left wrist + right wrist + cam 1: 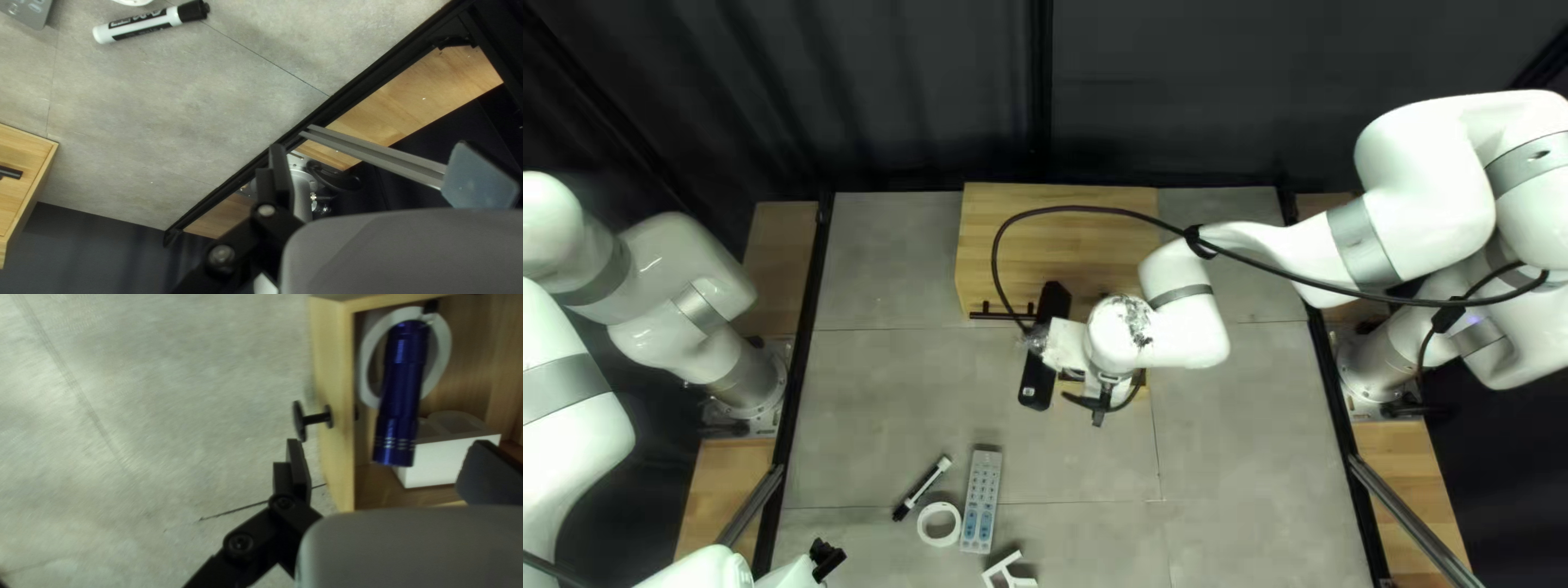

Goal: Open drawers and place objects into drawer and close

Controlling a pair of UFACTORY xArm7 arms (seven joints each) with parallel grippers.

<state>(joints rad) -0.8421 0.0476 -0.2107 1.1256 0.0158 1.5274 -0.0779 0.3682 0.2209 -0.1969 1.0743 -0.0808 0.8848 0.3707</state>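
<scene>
Your right gripper (393, 467) is released, its two fingers well apart: one outside the drawer front, the other on the drawer's side, with nothing pinched. Just ahead of it is the black knob (305, 420) of the open drawer (333, 392). Inside, a blue flashlight (402, 392) leans over a white ring (444, 345), beside a white block (447, 460).

So one drawer is open and loaded, but not closed. The drawer with the bar handle (997, 316) looks shut, upper middle of the top left view. A marker (923, 487), tape roll (939, 524), remote (981, 503) and white bracket (1010, 573) lie lower left to lower middle; you may have those left to load, then the closing.

Check that the flashlight sits below the rim before you push. Your right arm (1274, 250) covers much of that drawer, and its cable (1111, 209) loops over the cabinet (1056, 240). Your left gripper (826, 558), released too, is at the lower left, near the table's side rail (795, 403); its open room is inward, over the grey tabletop (882, 403).
</scene>
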